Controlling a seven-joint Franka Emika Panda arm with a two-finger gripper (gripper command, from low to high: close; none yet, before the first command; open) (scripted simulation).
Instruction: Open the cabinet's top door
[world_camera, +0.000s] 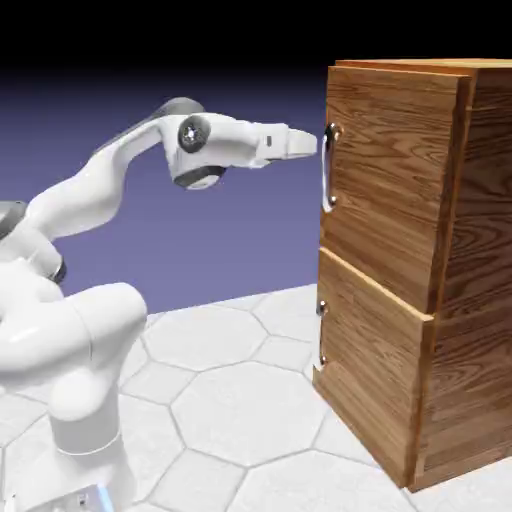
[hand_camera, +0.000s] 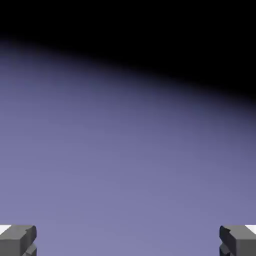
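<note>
Fingertips (hand_camera: 20, 239) spread wide; hand view shows only backdrop (hand_camera: 125, 150).

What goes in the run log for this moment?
phase: approach | gripper: open, empty, beside handle | top door: shut | hand view: backdrop only

I can read no text, label or number anywhere. From my screens, neither view carries any lettering.

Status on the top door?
Gripper open, empty, level with handle top. Top door shut. Nothing in the way.
</note>
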